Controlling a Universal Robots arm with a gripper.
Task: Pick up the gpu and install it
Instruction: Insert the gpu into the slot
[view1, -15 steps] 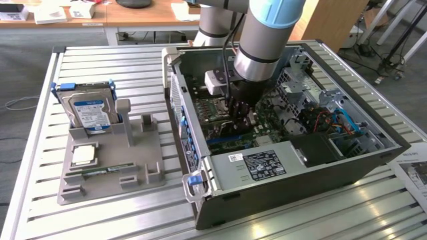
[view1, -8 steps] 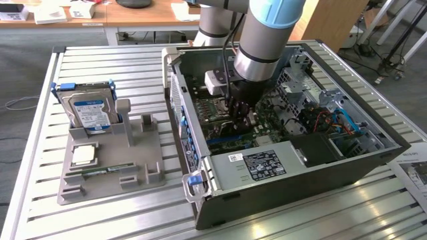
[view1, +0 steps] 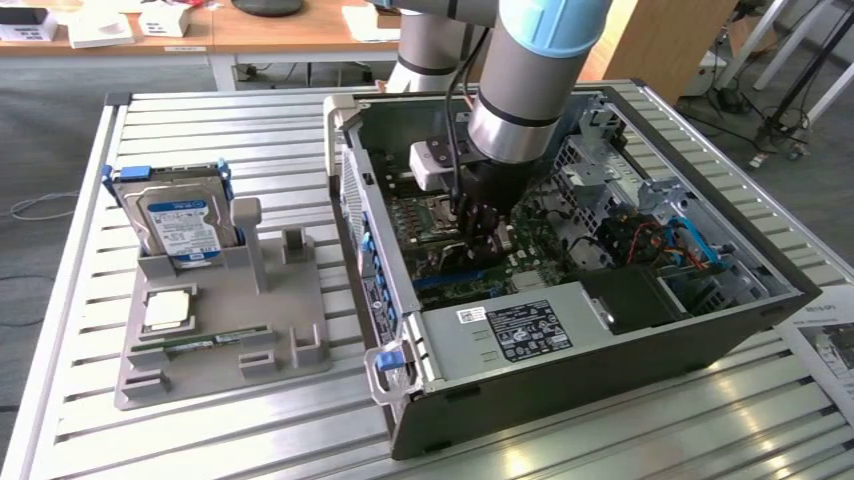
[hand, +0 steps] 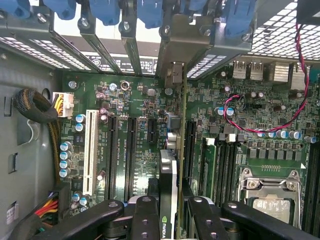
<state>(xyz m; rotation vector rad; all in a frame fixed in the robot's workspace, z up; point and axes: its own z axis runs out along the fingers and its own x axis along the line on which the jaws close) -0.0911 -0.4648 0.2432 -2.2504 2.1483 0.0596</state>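
Inside the open computer case (view1: 574, 380), my gripper (view1: 481, 225) reaches down over the motherboard (hand: 125, 100). In the wrist view the gripper (hand: 167, 217) is shut on the gpu (hand: 168, 185), with a black finger (hand: 142, 217) on either side of it. The card stands on edge and shows a green logo near the fingers. It runs alongside the black expansion slots (hand: 111, 150), and its metal end bracket (hand: 174, 75) meets the rear slot openings under the blue clips. Whether the card's edge sits in a slot I cannot tell.
A white slot (hand: 90, 150), a cable bundle (hand: 35, 107), a red-black wire (hand: 280, 120) and the processor socket (hand: 270, 200) surround the card. At the exterior view's left, a grey holder (view1: 227, 320) carries a hard drive (view1: 180, 225), a chip (view1: 167, 310) and a memory stick (view1: 200, 343).
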